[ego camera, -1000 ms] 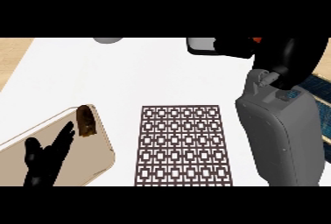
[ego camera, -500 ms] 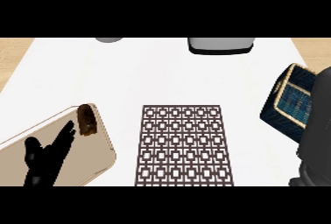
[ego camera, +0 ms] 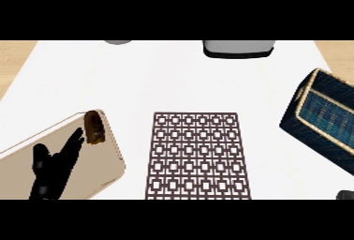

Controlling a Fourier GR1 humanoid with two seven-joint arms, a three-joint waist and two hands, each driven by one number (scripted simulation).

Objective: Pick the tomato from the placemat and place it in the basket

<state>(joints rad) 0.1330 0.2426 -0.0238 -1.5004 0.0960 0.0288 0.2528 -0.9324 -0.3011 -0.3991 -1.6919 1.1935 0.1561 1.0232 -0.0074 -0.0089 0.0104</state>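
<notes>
White surface [ego camera: 173, 79] shows no tomato on your placemat [ego camera: 198, 155]; basket [ego camera: 325, 119] sits right; left hand [ego camera: 54, 169] rests open, near left.

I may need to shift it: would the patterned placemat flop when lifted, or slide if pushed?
The placemat lies flat with no visible thickness, so it would probably droop if lifted by one edge. On the smooth white counter it likely slides easily when pushed.

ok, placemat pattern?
Placemat: dark brown lattice of small rectangles, seen in the head view.
</notes>
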